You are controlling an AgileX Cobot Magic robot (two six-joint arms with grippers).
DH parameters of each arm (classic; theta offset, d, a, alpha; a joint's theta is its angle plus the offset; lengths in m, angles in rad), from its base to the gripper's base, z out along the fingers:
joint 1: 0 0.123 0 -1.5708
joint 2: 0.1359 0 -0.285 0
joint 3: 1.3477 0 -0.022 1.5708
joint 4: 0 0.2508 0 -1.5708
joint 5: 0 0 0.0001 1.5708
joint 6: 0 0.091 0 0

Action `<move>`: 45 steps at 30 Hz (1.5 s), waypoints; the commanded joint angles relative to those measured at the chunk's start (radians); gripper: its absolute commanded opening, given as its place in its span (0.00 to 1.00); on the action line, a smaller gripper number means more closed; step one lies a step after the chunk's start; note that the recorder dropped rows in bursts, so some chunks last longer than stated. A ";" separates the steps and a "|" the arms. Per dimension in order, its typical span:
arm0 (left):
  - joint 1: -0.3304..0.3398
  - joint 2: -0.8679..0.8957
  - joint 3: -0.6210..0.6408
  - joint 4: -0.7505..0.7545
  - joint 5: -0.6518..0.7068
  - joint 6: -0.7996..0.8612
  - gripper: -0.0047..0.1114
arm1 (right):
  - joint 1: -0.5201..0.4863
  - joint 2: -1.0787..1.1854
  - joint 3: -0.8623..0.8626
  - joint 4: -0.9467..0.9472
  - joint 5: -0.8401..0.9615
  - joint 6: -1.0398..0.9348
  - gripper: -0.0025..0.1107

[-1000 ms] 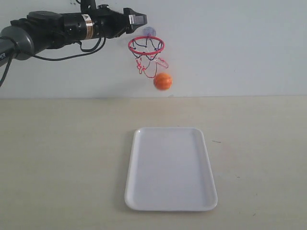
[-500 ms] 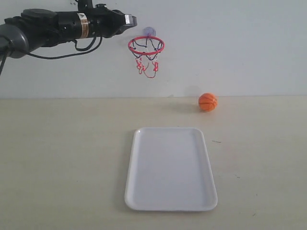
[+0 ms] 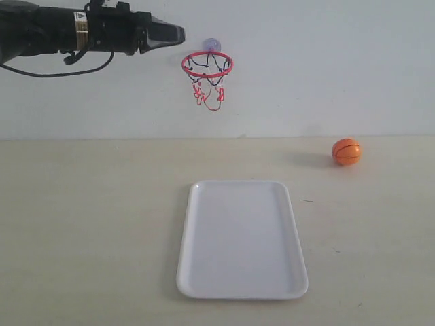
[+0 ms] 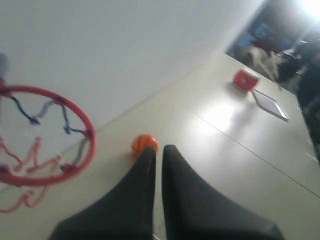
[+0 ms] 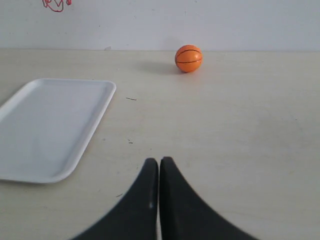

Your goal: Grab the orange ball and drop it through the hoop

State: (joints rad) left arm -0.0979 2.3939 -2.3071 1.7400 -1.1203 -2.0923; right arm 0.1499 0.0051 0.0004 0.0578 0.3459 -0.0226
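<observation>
One tray (image 3: 241,238); orange ball (image 3: 346,151) — well apart.

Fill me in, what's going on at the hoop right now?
Nothing is being held. The left gripper is up beside the hoop, shut and empty. The orange ball is down on the table by the wall, right of the white tray in the exterior view. The right gripper sits low over the table, shut and empty too.

orange ball (image 3: 346,151) — on table, right, near wall | hoop (image 3: 206,65) — wall-mounted, empty
</observation>
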 commanded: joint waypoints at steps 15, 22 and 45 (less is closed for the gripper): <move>-0.062 -0.342 0.713 0.004 -0.101 0.195 0.08 | 0.002 -0.005 0.000 -0.002 -0.009 -0.001 0.02; -0.062 -0.632 1.084 -0.093 -0.101 0.411 0.08 | 0.002 -0.005 0.000 -0.002 -0.009 -0.001 0.02; -0.182 -2.217 2.064 -0.472 0.077 0.632 0.08 | 0.002 -0.005 0.000 -0.002 -0.009 -0.001 0.02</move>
State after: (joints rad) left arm -0.2752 0.2423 -0.2473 1.2666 -0.9638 -1.4641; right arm 0.1499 0.0051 0.0004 0.0578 0.3459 -0.0226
